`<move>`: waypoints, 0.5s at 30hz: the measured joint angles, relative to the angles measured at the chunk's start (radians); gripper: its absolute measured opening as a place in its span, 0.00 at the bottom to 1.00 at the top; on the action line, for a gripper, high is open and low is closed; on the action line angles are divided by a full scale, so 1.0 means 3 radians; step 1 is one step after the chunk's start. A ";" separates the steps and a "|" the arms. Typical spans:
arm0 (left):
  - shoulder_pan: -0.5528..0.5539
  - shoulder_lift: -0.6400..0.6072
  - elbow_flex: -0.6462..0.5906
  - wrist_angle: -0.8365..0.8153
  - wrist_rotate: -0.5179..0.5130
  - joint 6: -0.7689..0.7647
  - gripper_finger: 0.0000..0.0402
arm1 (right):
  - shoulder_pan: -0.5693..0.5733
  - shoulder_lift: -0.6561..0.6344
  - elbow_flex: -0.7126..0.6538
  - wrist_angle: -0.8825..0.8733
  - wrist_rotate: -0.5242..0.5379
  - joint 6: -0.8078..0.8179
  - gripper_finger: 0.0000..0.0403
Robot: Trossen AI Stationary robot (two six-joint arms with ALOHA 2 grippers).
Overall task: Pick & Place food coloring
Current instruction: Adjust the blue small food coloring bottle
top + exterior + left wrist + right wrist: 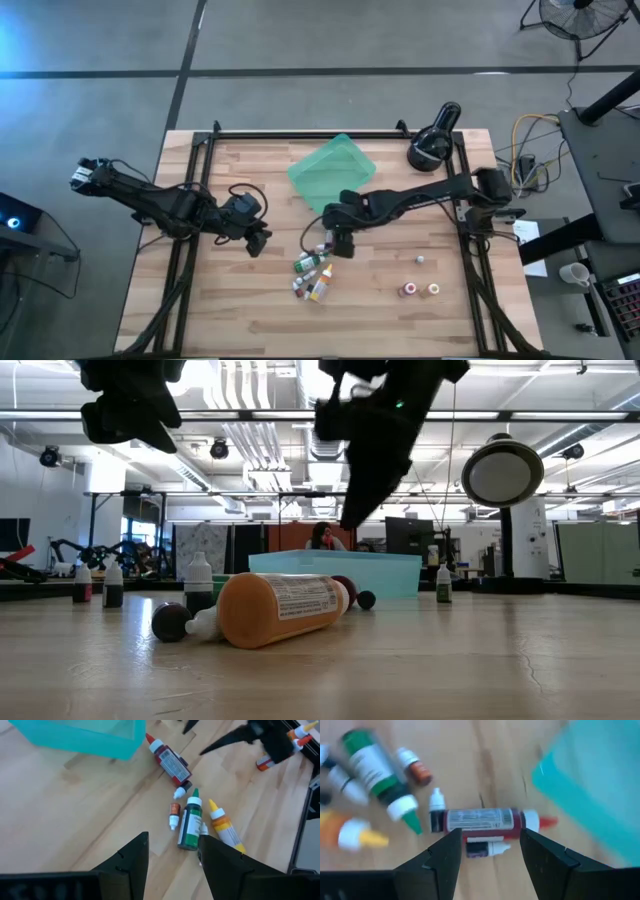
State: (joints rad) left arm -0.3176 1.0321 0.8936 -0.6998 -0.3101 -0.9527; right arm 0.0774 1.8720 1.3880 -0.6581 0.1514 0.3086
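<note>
Right wrist view: right gripper (487, 851) hovers part open, empty, over the lying red bottle (482, 820). It looks light, rigid, slick and prone to roll; grip mid-label. Tray (600, 785) lies at two o'clock. Left gripper (258, 243) waits open, empty.

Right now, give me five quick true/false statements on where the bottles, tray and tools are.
1. The translucent teal plastic tray holds several bottles. False: no bottle shows inside it.
2. The right tool hovers open over the lying red food coloring bottle. True.
3. The left tool grips the green bottle. False: it is open and holds nothing.
4. The green bottle lies flat on the wooden table. True.
5. The black round lamp-like device sits in the middle of the bottle cluster. False: it stands at the far right corner, apart from them.
</note>
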 joint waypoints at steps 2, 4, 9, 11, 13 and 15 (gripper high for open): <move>0.0000 0.0000 0.0000 0.0001 0.0008 -0.0001 0.37 | -0.0078 0.0110 0.0075 -0.0073 -0.0052 0.0744 0.48; 0.0000 0.0000 0.0000 0.0003 0.0008 -0.0001 0.37 | -0.0186 0.0211 0.0160 -0.0207 -0.0241 0.1566 0.48; 0.0000 0.0000 0.0000 0.0004 0.0008 0.0003 0.37 | -0.0306 0.0469 0.0326 -0.0266 -0.0514 0.2446 0.48; 0.0000 0.0000 0.0000 0.0004 0.0008 0.0015 0.37 | -0.0293 0.0566 0.0398 -0.0268 -0.0573 0.2463 0.48; -0.0001 0.0000 0.0000 0.0005 0.0008 0.0017 0.37 | -0.0293 0.0655 0.0482 -0.0270 -0.0639 0.2492 0.48; -0.0001 0.0000 0.0000 0.0006 0.0008 0.0018 0.37 | -0.0308 0.0738 0.0552 -0.0332 -0.0613 0.2575 0.48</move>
State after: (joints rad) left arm -0.3180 1.0321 0.8936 -0.6980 -0.3077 -0.9474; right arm -0.0151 2.0934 1.5534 -0.7576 -0.0324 1.0810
